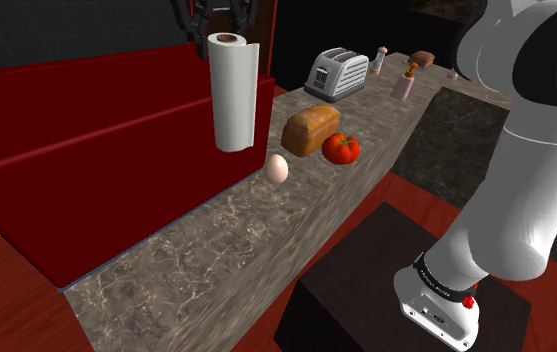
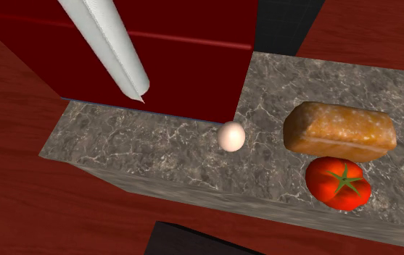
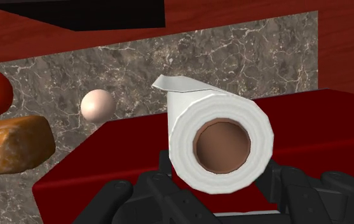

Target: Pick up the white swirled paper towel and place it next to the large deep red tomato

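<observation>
A white paper towel roll with a brown cardboard core is held clear of the surface, hanging lengthwise beneath the all-black two-finger gripper. In the shoulder view it is seen in front of a large deep red block, above the grey marbled stone counter. In the wrist view the roll is viewed end-on, with the fingers clamped against its opposite sides near the upper end. A loose flap of sheet is seen standing off the far end.

The glossy deep red tomato with a green stalk is found further along the counter, just beside a brown crusty loaf of bread. A pale egg lies near them, between the roll's side of the counter and the tomato.

The roll is judged to be light, soft and easily squashed. The wound paper is expected to give under pressure and the hollow core to buckle if squeezed hard, so only a moderate grip is called for. Because the roll is gripped near one end, the long free end may be expected to swing or tilt in transit. A hold across the full width, as here, is judged sound, and the paper surface is unlikely to slip. The flat lower end should allow an upright placement on bare counter beside the tomato, provided the egg and the tomato are not nudged, since both could roll.
</observation>
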